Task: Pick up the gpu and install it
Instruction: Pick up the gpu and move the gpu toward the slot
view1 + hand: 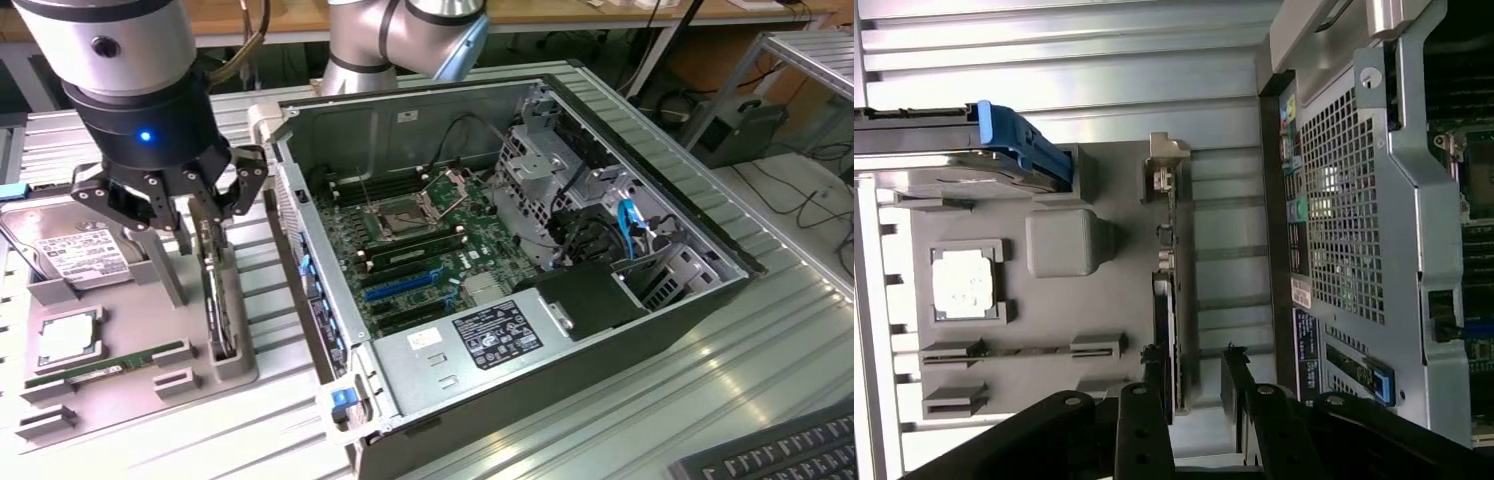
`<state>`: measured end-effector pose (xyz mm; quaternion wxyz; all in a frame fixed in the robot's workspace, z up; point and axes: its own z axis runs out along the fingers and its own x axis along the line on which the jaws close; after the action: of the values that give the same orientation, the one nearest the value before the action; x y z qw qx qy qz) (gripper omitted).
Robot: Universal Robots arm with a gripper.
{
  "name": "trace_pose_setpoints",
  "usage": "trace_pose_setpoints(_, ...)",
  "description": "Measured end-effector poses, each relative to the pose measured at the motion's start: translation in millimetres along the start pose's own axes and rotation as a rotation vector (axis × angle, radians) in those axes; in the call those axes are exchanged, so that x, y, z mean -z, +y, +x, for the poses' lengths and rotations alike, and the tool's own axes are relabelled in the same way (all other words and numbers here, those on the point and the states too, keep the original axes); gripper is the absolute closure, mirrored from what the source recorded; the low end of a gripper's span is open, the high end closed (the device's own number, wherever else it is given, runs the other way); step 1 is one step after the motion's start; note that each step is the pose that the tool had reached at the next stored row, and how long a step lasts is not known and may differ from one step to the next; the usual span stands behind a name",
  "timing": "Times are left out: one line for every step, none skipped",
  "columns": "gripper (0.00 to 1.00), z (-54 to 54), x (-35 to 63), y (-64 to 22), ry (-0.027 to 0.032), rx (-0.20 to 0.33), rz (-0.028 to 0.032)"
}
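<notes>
Grey tray (1054,310) — gpu (1170,250) edge-on, faces unseen — between parted jaws

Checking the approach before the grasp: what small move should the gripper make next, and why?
Probably ease straight down a little. The gripper is open, and the gpu stands on edge in the gray tray, lined up between the fingers but nearer one than the other. Neither finger appears to press the card, so nothing is gripped yet.
</notes>
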<state>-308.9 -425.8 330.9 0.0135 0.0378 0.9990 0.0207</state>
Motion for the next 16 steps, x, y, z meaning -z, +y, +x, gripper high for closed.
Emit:
trace_pose_setpoints(0.64, 0.6, -1.8, -0.5, 0.0, 0.0, 0.0)
trace_pose_setpoints(0.64, 1.3, -3.8, -1.0, 0.0, 0.0, -0.0001)
trace_pose_setpoints(0.64, 2.1, -6.3, -1.6, 0.0, 0.0, -0.0001)
trace_pose_setpoints(0.64, 2.6, -8.1, -2.1, 0.0, 0.0, 0.0)
trace_pose_setpoints(0.64, 3.3, -10.9, -2.7, 0.0001, 0.0, 0.0)
trace_pose_setpoints(0.64, 4.4, -15.3, -3.6, -0.0001, 0.0, -0.0001)
trace_pose_setpoints(0.64, 5.4, -18.3, -3.9, 0.0, 0.0, 0.0)
trace_pose_setpoints(0.64, 6.1, -20.2, -4.0, 0.0, 0.0, 0.0)
trace_pose_setpoints(0.64, 6.7, -21.9, -4.2, 0.0, 0.0, 0.0001)
trace_pose_setpoints(0.64, 8.0, -25.2, -4.4, 0.0, 0.0, 0.0)
trace_pose_setpoints(0.64, 9.1, -28.3, -4.6, 0.0, 0.0, 0.0)
trace_pose_setpoints(0.64, 9.6, -30.1, -4.8, 0.0001, 0.0, 0.0001)
trace_pose_setpoints(0.64, 10.1, -31.9, -4.9, 0.0001, 0.0, 0.0001)
trace_pose_setpoints(0.64, 10.5, -33.7, -5.0, 0.0, 0.0, 0.0)
trace_pose_setpoints(0.64, 10.8, -35.6, -5.1, 0.0, 0.0, 0.0)
trace_pose_setpoints(0.64, 10.8, -37.4, -5.2, 0.0, 0.0, -0.0001)
